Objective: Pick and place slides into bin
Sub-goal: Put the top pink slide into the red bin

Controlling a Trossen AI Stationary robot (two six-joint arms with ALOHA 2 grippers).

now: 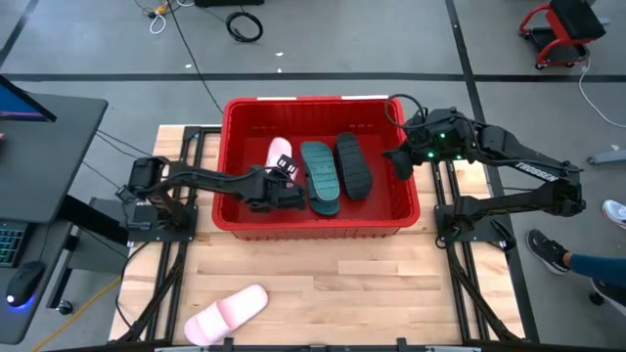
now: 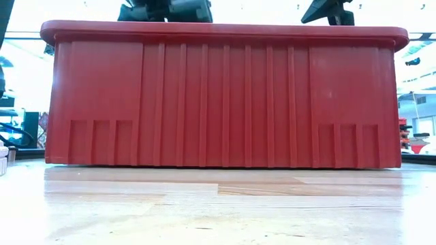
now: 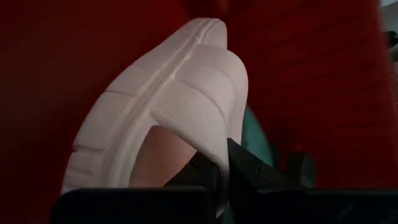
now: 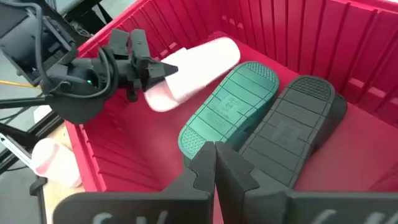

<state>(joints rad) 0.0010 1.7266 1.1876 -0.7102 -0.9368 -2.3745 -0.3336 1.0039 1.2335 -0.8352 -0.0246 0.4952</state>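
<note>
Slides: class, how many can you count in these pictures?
4. Pink slide in the bin, gripped by the left hand; green slide and black slide beside it; another pink slide on the table. Others may be hidden.

Grey floor [image 1: 88, 49] (cables [image 1: 245, 24] strewn), red stool [image 1: 562, 29].

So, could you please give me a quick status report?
Left gripper shut on pink slide inside bin. Right gripper shut, empty. Second pink slide on table.
</note>
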